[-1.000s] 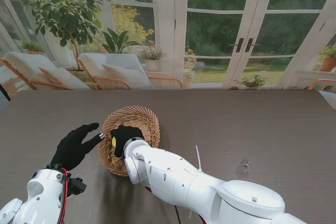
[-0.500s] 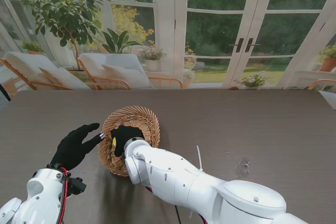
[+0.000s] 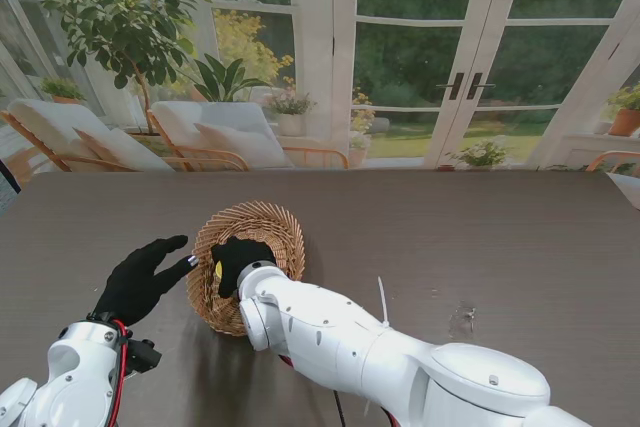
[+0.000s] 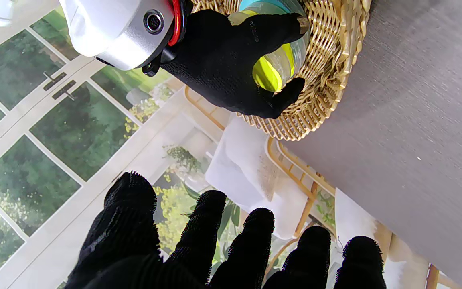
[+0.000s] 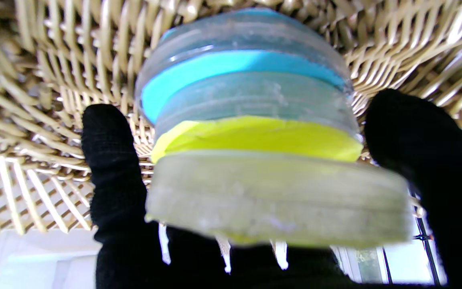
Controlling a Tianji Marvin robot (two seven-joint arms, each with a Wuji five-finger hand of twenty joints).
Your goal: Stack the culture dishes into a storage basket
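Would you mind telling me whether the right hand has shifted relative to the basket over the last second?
No. The right hand sits at the same spot inside the wicker basket, part open around the yellow dish.

You have one wicker storage basket (image 3: 262, 222) on one table (image 3: 480, 237), two culture dishes in it, a blue-bottomed dish (image 5: 231, 66) and a yellow-bottomed dish (image 5: 267, 140), stacked, two black-gloved robot hands, left robot hand (image 3: 140, 277), right robot hand (image 3: 238, 259).

Both arms are smooth, round and white. The left hand (image 3: 140, 279) and right hand (image 3: 238, 260) wear black gloves. Red cables (image 3: 120, 367) run along the left wrist.
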